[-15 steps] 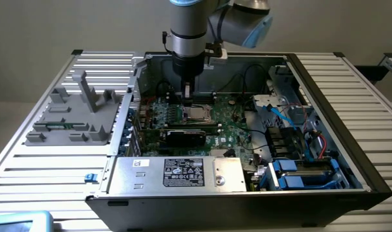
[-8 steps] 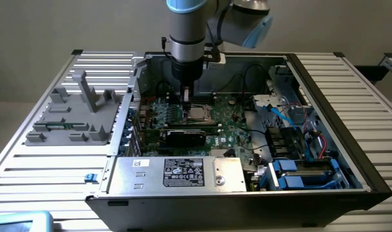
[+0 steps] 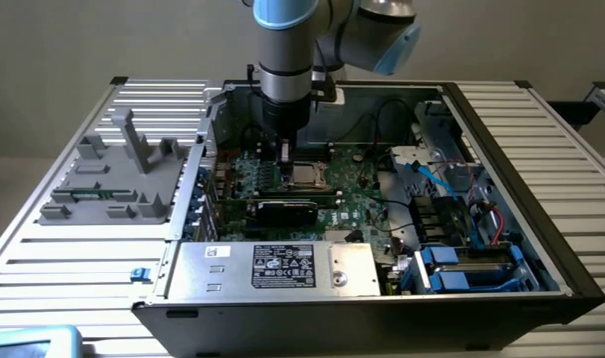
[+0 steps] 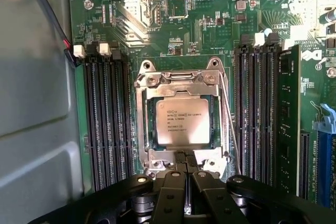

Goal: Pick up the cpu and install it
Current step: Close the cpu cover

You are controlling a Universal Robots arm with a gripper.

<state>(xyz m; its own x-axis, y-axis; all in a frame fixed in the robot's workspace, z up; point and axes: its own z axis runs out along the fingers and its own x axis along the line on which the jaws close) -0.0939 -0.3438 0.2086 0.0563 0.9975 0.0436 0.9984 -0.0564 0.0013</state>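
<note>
Noted cpu (image 4: pixel 182 121) lying flat inside socket frame (image 4: pixel 140 124) mid-board, pincer (image 4: pixel 185 161) shut, empty, at frame's edge; judged light, stiff, slick-topped, fragile underneath, best taken by opposite rim edges.

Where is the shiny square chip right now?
The cpu lies flat inside the metal socket frame on the green motherboard, between two banks of black memory slots. It is mid-case, just to the exterior view's right of the tool.
</note>
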